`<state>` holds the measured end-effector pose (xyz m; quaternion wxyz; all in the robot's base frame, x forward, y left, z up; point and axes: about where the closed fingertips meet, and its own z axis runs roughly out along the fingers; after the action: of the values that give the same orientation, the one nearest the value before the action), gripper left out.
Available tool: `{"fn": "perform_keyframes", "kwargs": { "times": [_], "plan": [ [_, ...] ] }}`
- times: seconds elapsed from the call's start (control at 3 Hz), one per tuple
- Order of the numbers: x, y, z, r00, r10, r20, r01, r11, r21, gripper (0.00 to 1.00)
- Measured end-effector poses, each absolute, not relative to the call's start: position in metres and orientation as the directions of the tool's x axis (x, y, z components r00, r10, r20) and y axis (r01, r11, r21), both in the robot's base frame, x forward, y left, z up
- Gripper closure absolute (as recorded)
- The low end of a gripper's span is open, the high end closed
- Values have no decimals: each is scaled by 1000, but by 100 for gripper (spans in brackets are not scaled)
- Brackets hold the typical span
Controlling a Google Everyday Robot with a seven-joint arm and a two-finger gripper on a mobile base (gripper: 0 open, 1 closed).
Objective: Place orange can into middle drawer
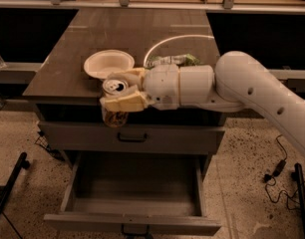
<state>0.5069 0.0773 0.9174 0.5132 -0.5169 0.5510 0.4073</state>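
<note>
Jaws are clamped on the orange can (114,117), one cream finger (123,103) across its front and the other behind its silver top. The gripper (116,91) holds the can upright just past the front edge of the cabinet top (142,29), in front of the closed drawer front (167,138) and above the pulled-out middle drawer (132,224). Just behind the can sits a white bowl (108,63), with a green snack bag (173,60) to its right, partly behind the white arm (252,91).

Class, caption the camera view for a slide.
Gripper, shut on the brown-orange patterned drink can, hangs above the open grey wood-grain middle drawer.
</note>
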Motion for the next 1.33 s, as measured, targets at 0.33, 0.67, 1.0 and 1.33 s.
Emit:
{"fn": "perform_keyframes", "kwargs": {
  "times": [0.33, 0.67, 1.0, 1.33],
  "plan": [
    [491, 70, 903, 73, -179, -981, -991, 96, -91, 100],
    [489, 68, 899, 70, -181, -981, -992, 95, -89, 100],
    [483, 54, 860, 39, -186, -982, -991, 116, -62, 100],
    [457, 30, 796, 41, -162, -986, -995, 84, -55, 100]
  ]
}}
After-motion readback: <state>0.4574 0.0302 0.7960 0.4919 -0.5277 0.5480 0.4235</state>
